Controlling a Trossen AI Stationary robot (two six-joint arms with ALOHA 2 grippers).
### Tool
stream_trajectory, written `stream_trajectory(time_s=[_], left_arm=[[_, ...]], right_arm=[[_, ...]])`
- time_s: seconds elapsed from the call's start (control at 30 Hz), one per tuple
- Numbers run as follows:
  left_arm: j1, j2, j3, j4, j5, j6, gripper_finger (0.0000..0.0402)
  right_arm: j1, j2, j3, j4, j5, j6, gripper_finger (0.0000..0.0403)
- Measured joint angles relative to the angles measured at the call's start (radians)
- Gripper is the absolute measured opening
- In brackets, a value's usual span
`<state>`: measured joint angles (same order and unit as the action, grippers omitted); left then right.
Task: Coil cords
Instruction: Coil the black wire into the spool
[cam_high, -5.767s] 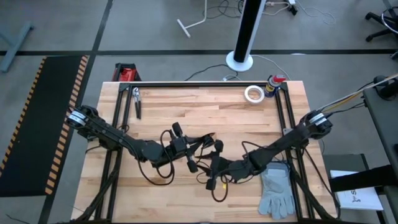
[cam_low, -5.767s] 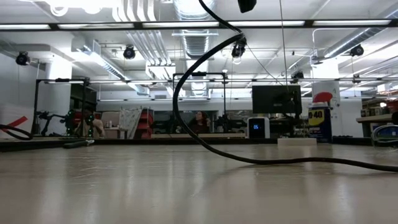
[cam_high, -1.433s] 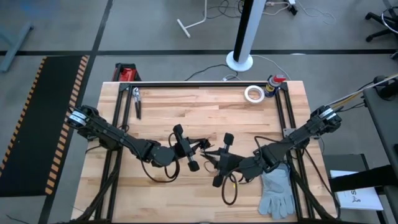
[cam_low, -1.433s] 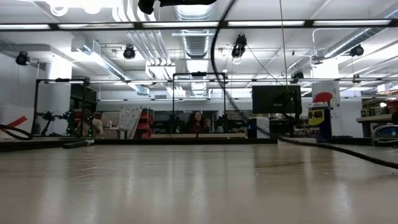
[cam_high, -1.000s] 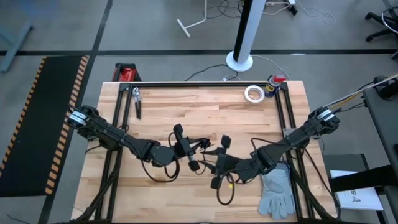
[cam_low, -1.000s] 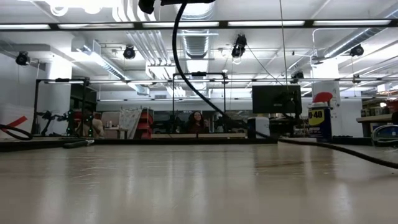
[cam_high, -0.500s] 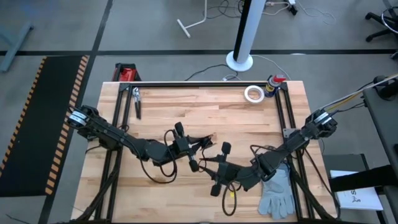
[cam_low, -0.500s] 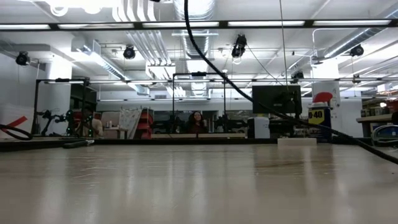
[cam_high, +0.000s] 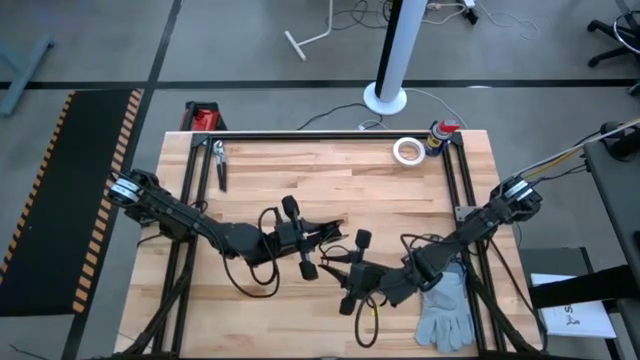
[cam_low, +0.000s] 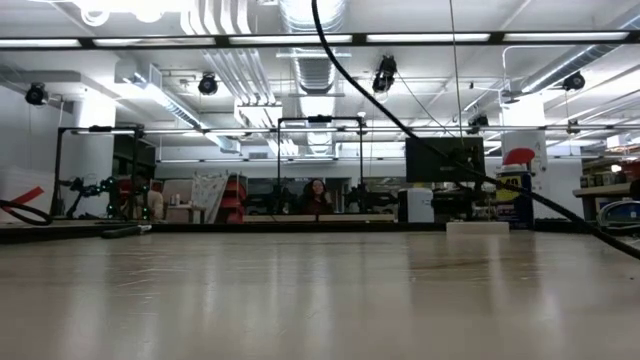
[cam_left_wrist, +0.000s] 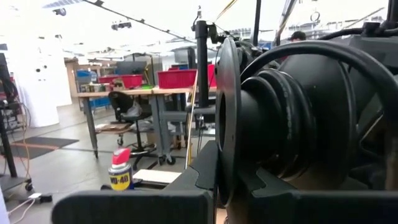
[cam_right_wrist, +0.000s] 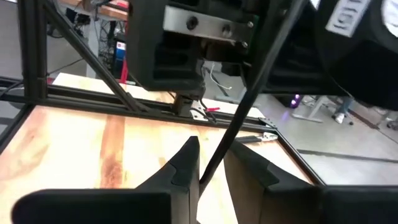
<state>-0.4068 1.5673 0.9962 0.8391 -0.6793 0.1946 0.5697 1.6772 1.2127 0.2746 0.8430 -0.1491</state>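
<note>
Cord (cam_right_wrist: 249, 106) was held taut between the near-closed fingers of the right gripper (cam_high: 351, 272), which had been drawn slightly back from the left gripper (cam_high: 297, 237); the left's fingers could not be made out. Slack was judged taken up, coiling unfinished.

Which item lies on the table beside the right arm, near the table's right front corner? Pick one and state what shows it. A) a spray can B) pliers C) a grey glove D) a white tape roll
C: in the high view the grey glove lies flat by the right arm, while the white tape roll sits at the far edge.
</note>
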Motion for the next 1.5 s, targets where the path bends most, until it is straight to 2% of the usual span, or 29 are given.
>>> stream_trajectory(time_s=[0.27,0.43,0.57,0.77,0.93,1.07,1.2,1.3,1.5], left_arm=[[0.0,0.0,0.002,-0.002,0.007,0.004,0.0],[0.0,0.0,0.003,-0.002,0.017,-0.006,0.0],[-0.004,0.0,0.003,-0.001,0.018,-0.018,0.0],[-0.012,0.0,0.003,-0.001,0.018,-0.02,0.0],[-0.022,0.0,0.003,-0.007,0.014,-0.019,0.0],[-0.032,-0.003,0.003,-0.066,-0.032,-0.003,0.0],[-0.033,-0.01,0.004,-0.176,-0.076,-0.004,0.0],[-0.034,-0.01,0.004,-0.253,-0.115,-0.013,0.0],[-0.028,-0.01,0.005,-0.344,-0.124,-0.049,0.0]], right_arm=[[-0.003,-0.001,-0.012,0.011,-0.042,-0.01,0.004],[-0.035,-0.001,-0.069,0.126,-0.117,-0.036,0.0006],[-0.068,-0.002,-0.124,0.239,-0.141,-0.054,0.0003],[-0.116,-0.002,-0.169,0.263,-0.143,-0.03,0.0001],[-0.143,-0.026,-0.23,0.264,-0.105,0.005,0.0001],[-0.123,-0.075,-0.288,0.247,-0.038,0.035,0.0],[-0.082,-0.14,-0.308,0.094,0.09,0.082,0.0],[-0.06,-0.185,-0.309,-0.007,0.139,0.128,0.0],[-0.022,-0.234,-0.303,-0.007,0.216,0.097,0.0]])
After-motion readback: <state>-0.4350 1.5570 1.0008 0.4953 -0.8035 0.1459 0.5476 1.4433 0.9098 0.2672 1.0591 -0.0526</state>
